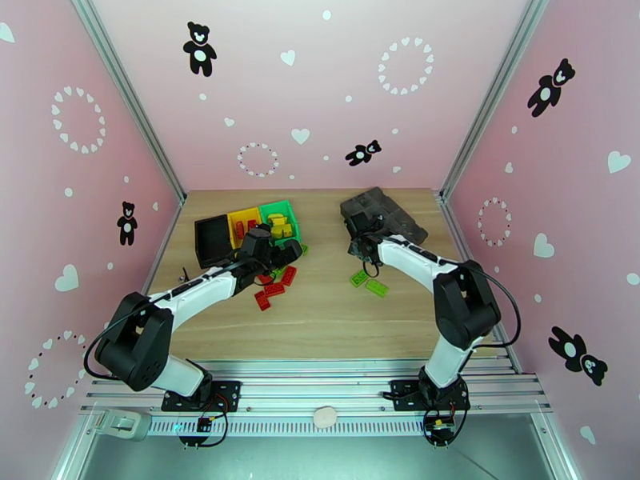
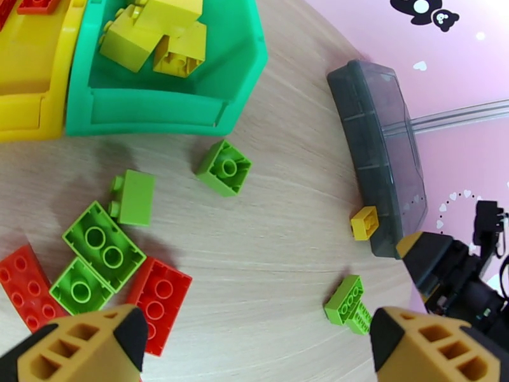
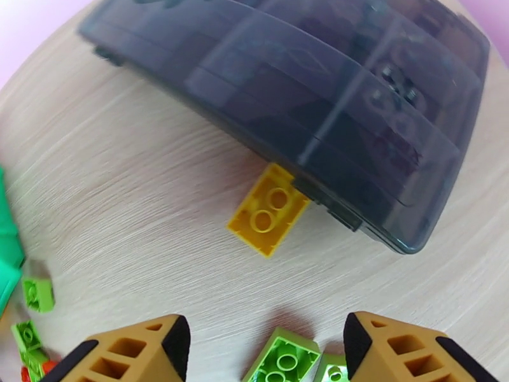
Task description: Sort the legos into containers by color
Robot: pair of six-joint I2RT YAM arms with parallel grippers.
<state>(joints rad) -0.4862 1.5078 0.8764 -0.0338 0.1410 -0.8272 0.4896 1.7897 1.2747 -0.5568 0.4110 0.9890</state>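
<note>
The right pincer (image 3: 262,342) stands released, straddling a bright green studded plastic brick (image 3: 283,359) without touching. Bare wooden bench (image 3: 127,186) lies beyond, up to a yellow studded brick (image 3: 268,210) touching the edge of the smoky grey tray (image 3: 356,109). The left pincer (image 2: 257,331) hangs released near loose red and green bricks (image 2: 102,240) below the green plastic bin (image 2: 146,113).

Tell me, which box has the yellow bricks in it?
The green bin, at the row's right end; the yellow bin beside it holds red bricks.
</note>
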